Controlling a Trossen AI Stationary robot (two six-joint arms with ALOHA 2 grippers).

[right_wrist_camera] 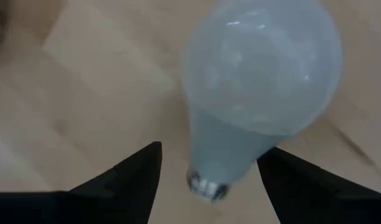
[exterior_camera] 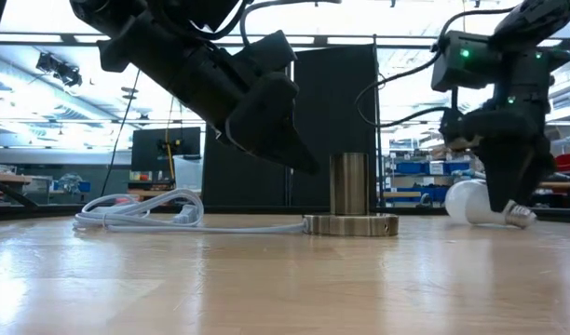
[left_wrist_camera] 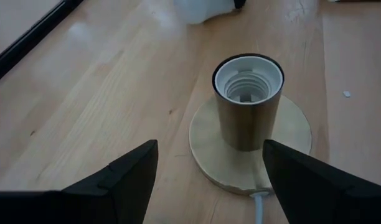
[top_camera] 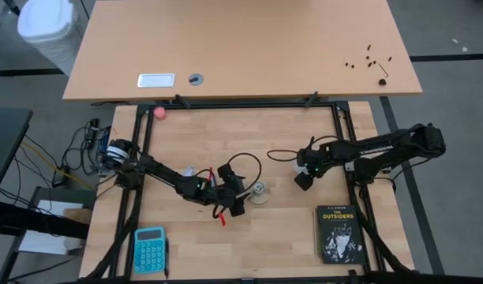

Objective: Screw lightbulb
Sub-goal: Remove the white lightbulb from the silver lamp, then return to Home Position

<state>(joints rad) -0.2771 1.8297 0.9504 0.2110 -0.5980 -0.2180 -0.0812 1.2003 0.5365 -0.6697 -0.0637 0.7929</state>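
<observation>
1. The lightbulb [exterior_camera: 481, 204] lies on its side on the wooden table [top_camera: 289, 221], its frosted globe toward the socket and its grey screw base pointing the other way.
2. The right claw [exterior_camera: 508, 207] stands directly over the lightbulb, fingers pointing down at the table.
3. In the right wrist view the two dark fingers [right_wrist_camera: 131, 180] stand apart on either side of the lightbulb's [right_wrist_camera: 253, 93] narrow neck, with gaps visible on both sides, so the right claw is open and grips nothing.
4. The lamp socket [exterior_camera: 350, 195], a brass-coloured cylinder on a round flat base, stands upright on the table, well apart from the lightbulb.
5. The left wrist view looks into the socket's [left_wrist_camera: 248, 102] open top, where white threaded rings show and no bulb sits inside.
6. The left claw [left_wrist_camera: 209, 180] hangs just beside the socket, tilted down toward it; its fingers are spread wide and hold nothing.
7. A white cord [exterior_camera: 145, 212] runs from the socket base and lies coiled on the table behind the left arm.
8. In the high view a black book [top_camera: 338, 234] lies near the right front corner of the table.
9. A blue calculator [top_camera: 149, 250] lies near the left front corner.
10. A small pink ball [top_camera: 159, 113] rests at the far edge of the table.
</observation>
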